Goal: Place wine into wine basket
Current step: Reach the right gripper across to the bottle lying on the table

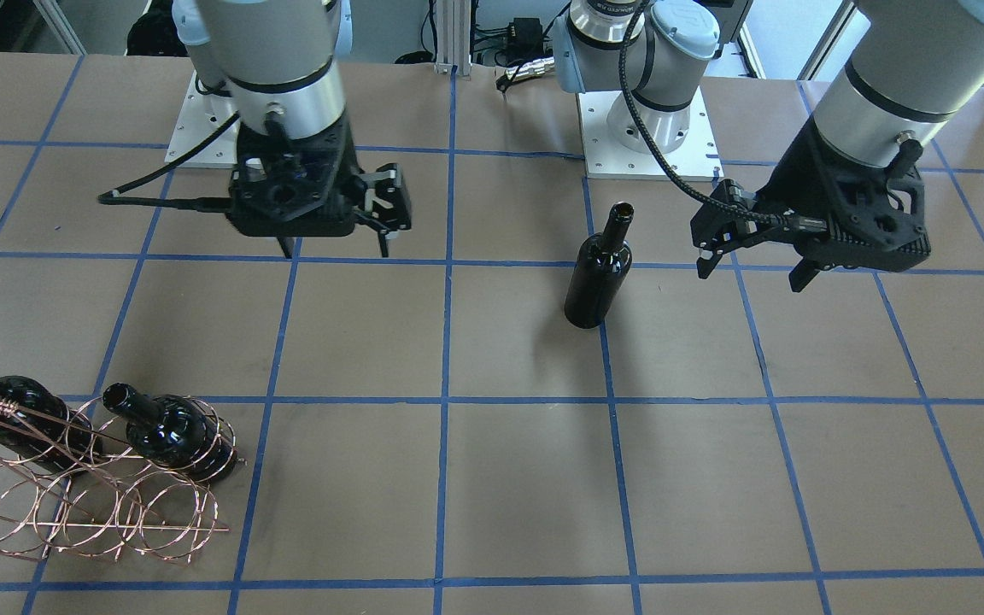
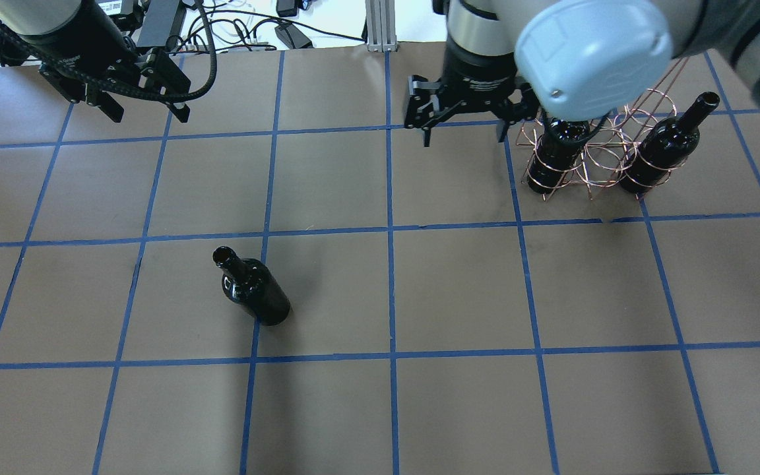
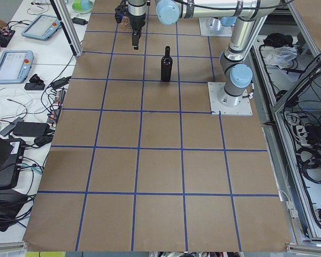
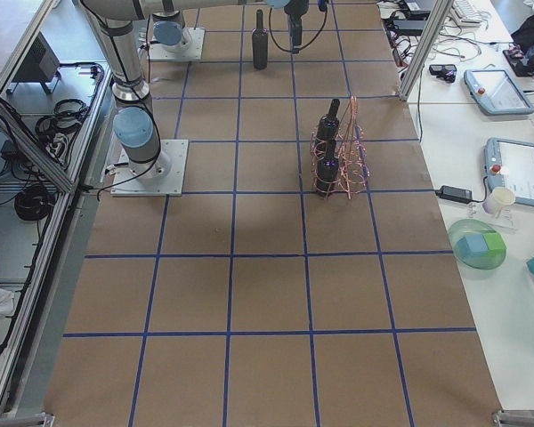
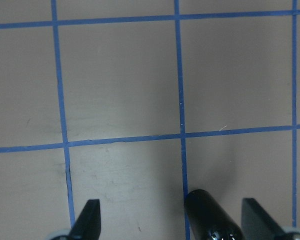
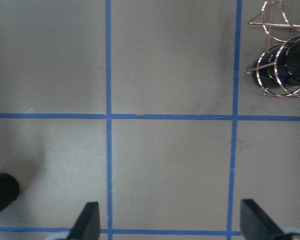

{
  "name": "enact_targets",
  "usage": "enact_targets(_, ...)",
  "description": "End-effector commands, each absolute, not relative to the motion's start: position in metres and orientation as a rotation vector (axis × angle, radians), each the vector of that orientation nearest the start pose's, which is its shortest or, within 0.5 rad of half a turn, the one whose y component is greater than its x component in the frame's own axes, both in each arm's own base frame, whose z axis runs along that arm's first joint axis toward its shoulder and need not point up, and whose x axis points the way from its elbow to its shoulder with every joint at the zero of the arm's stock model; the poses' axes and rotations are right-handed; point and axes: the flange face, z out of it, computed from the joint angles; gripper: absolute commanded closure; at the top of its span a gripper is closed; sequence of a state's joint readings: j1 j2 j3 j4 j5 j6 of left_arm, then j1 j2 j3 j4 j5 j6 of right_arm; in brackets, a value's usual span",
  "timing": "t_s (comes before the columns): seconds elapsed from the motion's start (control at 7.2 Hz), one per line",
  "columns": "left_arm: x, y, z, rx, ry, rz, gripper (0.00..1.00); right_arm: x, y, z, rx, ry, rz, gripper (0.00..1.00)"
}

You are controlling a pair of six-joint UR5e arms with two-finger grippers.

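The wine (image 1: pixel 596 278), glossy black and unlabelled, stands upright right of centre on the desk (image 1: pixel 492 478), bare grid all round. The wine basket (image 1: pixel 90 504), lower left, holds two other bottles (image 1: pixel 172 431). The left pincer (image 1: pixel 751 275), right of the wine, and the right pincer (image 1: pixel 336 250), upper left, both gape empty.
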State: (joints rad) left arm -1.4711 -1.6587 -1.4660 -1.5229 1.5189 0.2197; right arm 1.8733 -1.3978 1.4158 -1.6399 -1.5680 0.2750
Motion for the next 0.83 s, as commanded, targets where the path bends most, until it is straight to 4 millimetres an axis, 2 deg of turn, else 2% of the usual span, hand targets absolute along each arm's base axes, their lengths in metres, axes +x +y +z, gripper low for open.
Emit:
enact_targets(0.0,-0.097,-0.541,0.498,0.245,3.124,-0.093,0.0,0.372,-0.476,0.464,-0.127,3.126,-0.041,0.0)
enact_targets(0.28,-0.089,-0.538,0.501,0.227,3.112,-0.078,0.0,0.373,-0.474,0.456,-0.137,3.135,-0.001,0.0)
enact_targets(0.42,-0.071,-0.538,0.508,0.21,3.112,-0.089,0.0,0.368,-0.473,0.449,-0.171,3.143,0.022,0.0)
enact_targets(0.56,-0.044,-0.538,0.51,0.146,3.119,-0.077,0.0,0.37,-0.468,0.448,-0.193,3.138,0.022,0.0)
enact_targets(0.69,-0.014,-0.537,0.512,0.189,3.117,-0.069,0.0,0.377,-0.462,0.448,-0.199,3.131,0.016,0.0)
